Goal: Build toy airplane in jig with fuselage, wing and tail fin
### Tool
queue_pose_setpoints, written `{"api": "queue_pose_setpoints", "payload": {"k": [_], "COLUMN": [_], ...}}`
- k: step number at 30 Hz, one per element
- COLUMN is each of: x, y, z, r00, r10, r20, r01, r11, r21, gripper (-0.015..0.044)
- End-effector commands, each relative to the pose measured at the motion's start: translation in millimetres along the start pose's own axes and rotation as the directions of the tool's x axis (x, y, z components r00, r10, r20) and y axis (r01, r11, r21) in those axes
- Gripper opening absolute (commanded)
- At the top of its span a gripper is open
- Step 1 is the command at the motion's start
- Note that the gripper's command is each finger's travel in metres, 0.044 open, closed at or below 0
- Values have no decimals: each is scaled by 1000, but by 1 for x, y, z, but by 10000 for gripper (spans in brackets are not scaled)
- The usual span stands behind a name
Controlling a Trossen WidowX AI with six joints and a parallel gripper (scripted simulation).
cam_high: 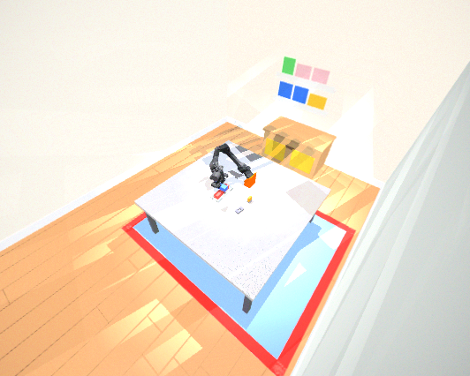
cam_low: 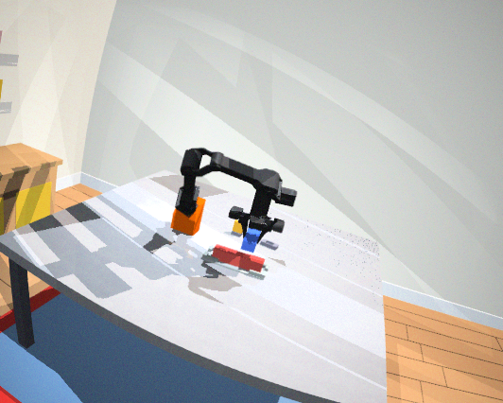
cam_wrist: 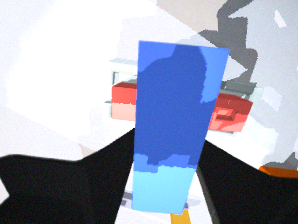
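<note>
My end effector (cam_low: 253, 233) (cam_wrist: 163, 134) grips the wing (cam_high: 223, 188) (cam_low: 251, 240) (cam_wrist: 172, 100) crosswise above the red fuselage (cam_high: 220, 194) (cam_low: 238, 258) (cam_wrist: 231, 113), which lies in the jig (cam_high: 216, 199) (cam_low: 259, 275) (cam_wrist: 122, 64).

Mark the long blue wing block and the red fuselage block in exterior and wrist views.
Long blue wing block (cam_low: 251, 240) (cam_wrist: 171, 110): exterior, side face; wrist, broad face.
Red fuselage block (cam_low: 237, 259) (cam_wrist: 124, 94): exterior, long side; wrist, end part left of the blue block.
</note>
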State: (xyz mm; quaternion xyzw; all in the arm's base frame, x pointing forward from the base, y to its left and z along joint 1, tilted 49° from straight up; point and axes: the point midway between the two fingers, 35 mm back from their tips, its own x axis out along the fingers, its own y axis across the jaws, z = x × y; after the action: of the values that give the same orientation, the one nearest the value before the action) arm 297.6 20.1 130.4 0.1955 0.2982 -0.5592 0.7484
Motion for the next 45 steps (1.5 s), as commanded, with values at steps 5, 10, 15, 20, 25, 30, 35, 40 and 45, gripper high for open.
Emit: {"api": "queue_pose_setpoints", "payload": {"k": [5,10,15,20,25,30,35,40,45], "x": [1,1,1,1,8,16,24,32,39], "y": [-1,-1,-1,0,0,0,0,0,0], "z": [2,2,2,3,3,3,3,3,4], "r00": [1000,1000,1000,1000,1000,1000,1000,1000,1000], "r10": [1,1,1,1,2,2,2,2,2], "r20": [5,5,5,5,5,5,5,6,7], "r01": [-1,-1,-1,-2,-2,-2,-2,-2,-2], "r11": [1000,1000,1000,1000,1000,1000,1000,1000,1000], "r21": [17,17,17,17,17,17,17,18,18], "gripper": [195,195,195,195,195,195,195,195,195]}}
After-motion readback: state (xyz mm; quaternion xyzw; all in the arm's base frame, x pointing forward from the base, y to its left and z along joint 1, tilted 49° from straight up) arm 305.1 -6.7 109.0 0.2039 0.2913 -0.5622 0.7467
